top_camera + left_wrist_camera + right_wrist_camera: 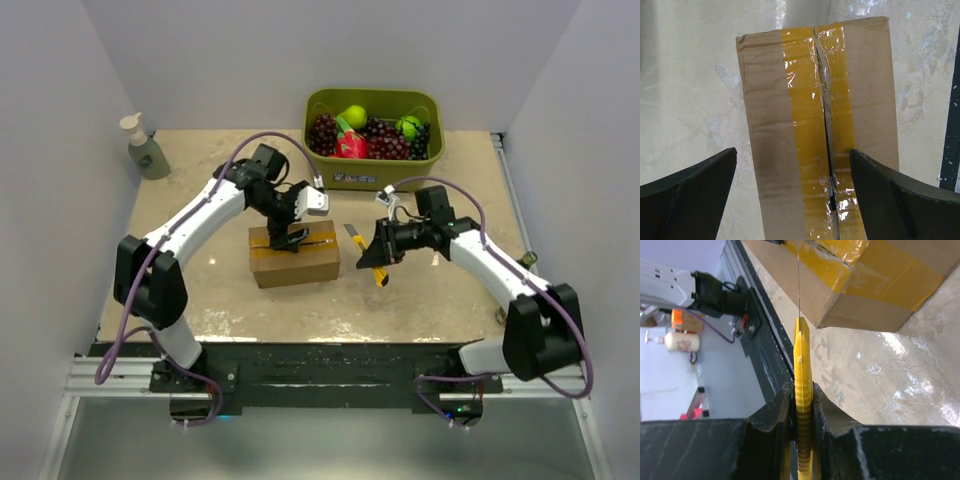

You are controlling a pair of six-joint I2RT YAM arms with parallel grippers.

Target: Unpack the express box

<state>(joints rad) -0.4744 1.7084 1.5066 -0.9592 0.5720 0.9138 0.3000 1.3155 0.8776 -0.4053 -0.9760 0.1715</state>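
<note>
The express box [293, 255], a brown carton with yellow tape, lies mid-table. In the left wrist view its top [815, 125] shows the tape slit along the seam, flaps still down. My left gripper [290, 238] hovers just above the box top, open, one finger [687, 195] beside the box and the other finger [900, 200] over its right part. My right gripper [378, 255] is shut on a yellow box cutter [803, 390], blade out, to the right of the box [875, 280]. The cutter's end shows in the top view [381, 277].
A green bin [372, 128] of fruit stands behind the box. A soap dispenser [146, 148] stands at the back left. The table's dark front rail [320, 352] runs along the near edge.
</note>
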